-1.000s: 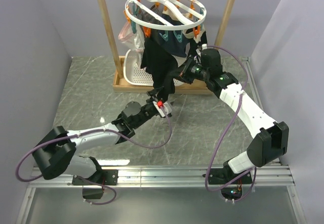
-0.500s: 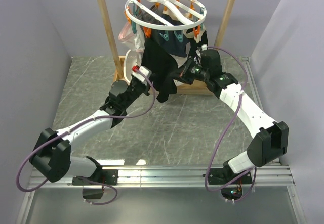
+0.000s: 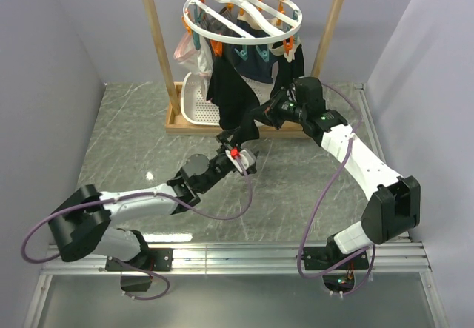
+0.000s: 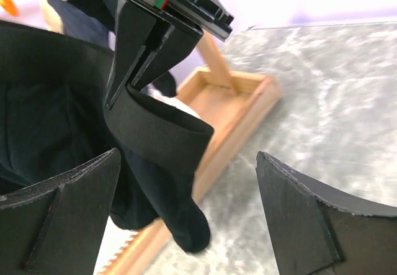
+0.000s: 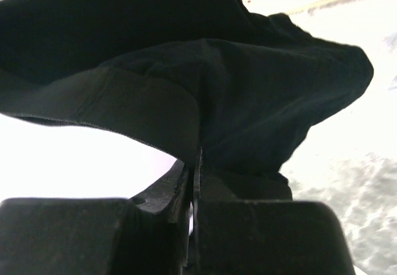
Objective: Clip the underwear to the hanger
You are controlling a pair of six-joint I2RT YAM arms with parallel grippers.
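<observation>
Top external: underwear (image 3: 231, 98) hangs off the hanger (image 3: 244, 38) front rim, one corner possibly pegged already, hard to tell. The right end effector (image 5: 195, 163) is pinched shut on the waistband (image 4: 158, 129). The left end effector (image 4: 186, 163) is wide open and empty, facing that band. Next: left takes the band and lifts it to a teal clip (image 3: 242, 52). Half a second ago left was up beside the garment; now it's in front.

A grey, marble-veined tabletop (image 3: 126, 143) stretches from the near edge to the far wall. A light wooden frame rack (image 3: 185, 127) stands on it at the far middle, its shallow tray-like base lying flat on the surface and its two uprights rising from the ends. A white perforated plastic basket (image 3: 194, 104) is lying flat in the left and middle of that base, and silvery aluminium rails (image 3: 244, 258) run left to right along the near edge.
</observation>
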